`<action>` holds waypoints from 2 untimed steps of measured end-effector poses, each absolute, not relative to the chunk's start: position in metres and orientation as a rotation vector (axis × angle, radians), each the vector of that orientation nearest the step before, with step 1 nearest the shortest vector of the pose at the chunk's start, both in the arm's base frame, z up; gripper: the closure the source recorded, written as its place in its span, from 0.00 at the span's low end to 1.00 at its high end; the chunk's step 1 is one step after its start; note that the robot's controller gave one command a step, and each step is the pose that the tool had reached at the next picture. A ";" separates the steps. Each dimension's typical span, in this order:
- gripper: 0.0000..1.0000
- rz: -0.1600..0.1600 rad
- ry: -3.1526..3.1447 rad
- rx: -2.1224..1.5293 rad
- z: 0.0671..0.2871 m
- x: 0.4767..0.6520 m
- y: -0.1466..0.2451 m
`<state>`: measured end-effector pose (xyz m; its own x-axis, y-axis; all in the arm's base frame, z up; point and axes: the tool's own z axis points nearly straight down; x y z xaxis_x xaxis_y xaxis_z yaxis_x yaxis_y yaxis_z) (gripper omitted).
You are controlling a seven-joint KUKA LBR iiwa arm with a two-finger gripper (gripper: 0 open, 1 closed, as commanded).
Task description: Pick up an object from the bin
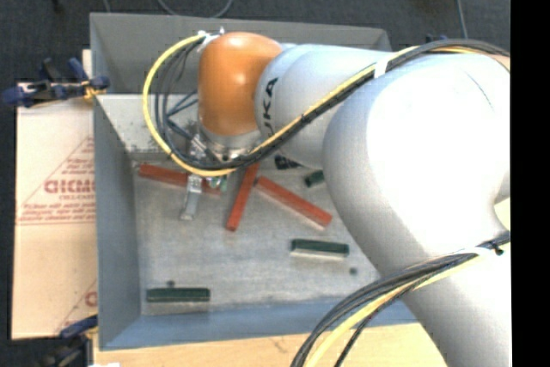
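- The pincer (191, 200) hangs low in the upper left part of the bin (113, 253), below the arm's orange wrist cover. I cannot tell whether it is apart or together, and nothing can be seen clamped in it.
- The nearest thing is the left red stick (161, 174). It lies flat on the bin floor near the back wall, and its right end runs in under the wrist, just beside the pincer.
- Judging by its look, this stick is light and stiff, a thin flat strip with smooth faces. It should neither bend nor break, but it may slide or pivot if nipped near one end.
- The best hold is probably across its narrow width, near the middle of its length, so that it hangs level. It lies flat, so the pincer would have to go right down to the floor.
- Red sticks: three. Besides the left one there are the middle red stick (238, 202), lying steeply, and the right red stick (294, 202), slanting down to the right. Their upper ends come close together beneath the wrist.
- Long dark green bars: two. One bar (320, 248) lies right of centre, and the front bar (178, 295) lies near the front wall, well apart from everything else.
- Short dark pieces: two show beside the arm; more may be hidden under it.
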<state>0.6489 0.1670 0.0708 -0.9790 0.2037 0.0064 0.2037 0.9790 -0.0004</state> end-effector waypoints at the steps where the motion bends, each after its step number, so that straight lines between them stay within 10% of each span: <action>1: 1.00 -0.001 -3.123 -0.323 0.072 0.650 0.167; 2: 1.00 -0.006 -3.132 -0.328 0.084 0.652 0.166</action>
<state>0.6518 0.1661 0.0844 -0.9783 0.2071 -0.0068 0.2071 0.9783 0.0044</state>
